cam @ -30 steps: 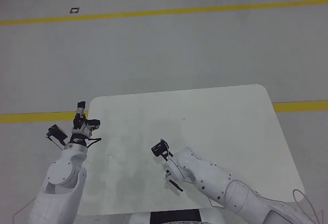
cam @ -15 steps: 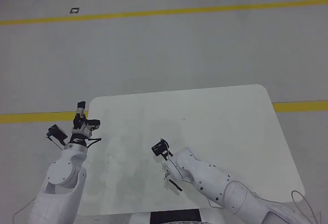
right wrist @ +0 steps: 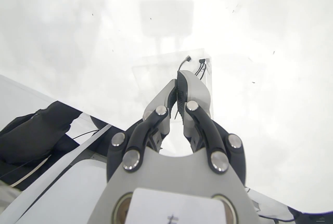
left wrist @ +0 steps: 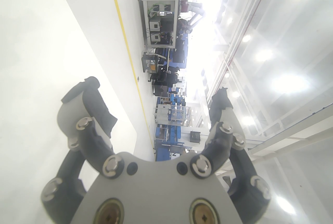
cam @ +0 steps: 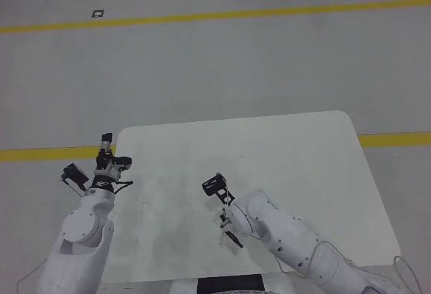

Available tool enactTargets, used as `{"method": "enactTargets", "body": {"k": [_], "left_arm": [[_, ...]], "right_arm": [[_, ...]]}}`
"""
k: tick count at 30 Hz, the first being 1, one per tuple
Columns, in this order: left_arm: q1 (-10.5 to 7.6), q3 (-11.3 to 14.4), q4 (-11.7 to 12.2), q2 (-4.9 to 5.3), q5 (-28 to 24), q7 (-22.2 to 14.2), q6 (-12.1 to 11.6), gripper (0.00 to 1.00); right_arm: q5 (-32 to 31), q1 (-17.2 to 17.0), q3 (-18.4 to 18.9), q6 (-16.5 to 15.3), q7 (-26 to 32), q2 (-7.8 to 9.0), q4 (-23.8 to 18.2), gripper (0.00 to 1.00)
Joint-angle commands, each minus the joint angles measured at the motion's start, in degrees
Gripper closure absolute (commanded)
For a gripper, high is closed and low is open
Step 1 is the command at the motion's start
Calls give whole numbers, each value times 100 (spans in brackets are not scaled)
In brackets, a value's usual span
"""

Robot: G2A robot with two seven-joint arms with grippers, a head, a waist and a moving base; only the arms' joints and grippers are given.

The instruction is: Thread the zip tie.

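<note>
My right gripper (right wrist: 177,77) is shut on a thin black zip tie (right wrist: 187,59). The tie's small head sticks out past the fingertips and its strap runs back between the pads. The gripper hangs just above a clear shallow box (right wrist: 156,66) on the white table, with more black zip ties (right wrist: 201,67) lying in the box beside it. From above, the right gripper (cam: 230,235) is near the table's front edge, a little left of centre. My left gripper (left wrist: 156,88) is open and holds nothing. It sits at the table's left edge (cam: 107,143), pointing away over the floor.
The white table (cam: 296,162) has free room across its middle and right side. Yellow floor lines run behind and beside it. The left wrist view looks past the table edge (left wrist: 78,22) into a workshop with racks and machines.
The right arm has shifted slightly toward the table's far side and to the right, gripper now shut on the zip tie. The left arm has not moved.
</note>
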Motion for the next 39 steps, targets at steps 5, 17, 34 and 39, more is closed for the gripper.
{"method": "enactTargets", "body": {"k": [5, 17, 34, 39], "left_arm": [[0, 0, 0, 0, 0, 0, 0, 0], [0, 0, 0, 0, 0, 0, 0, 0], [0, 0, 0, 0, 0, 0, 0, 0], [0, 0, 0, 0, 0, 0, 0, 0]], "right_arm": [[307, -242, 429, -117, 0, 139, -456, 100], [1257, -673, 1217, -553, -534, 259, -870, 100], [2595, -1108, 1736, -607, -2007, 250, -1139, 100], [3524, -1353, 1970, -824, -2815, 233, -1103, 100]]}}
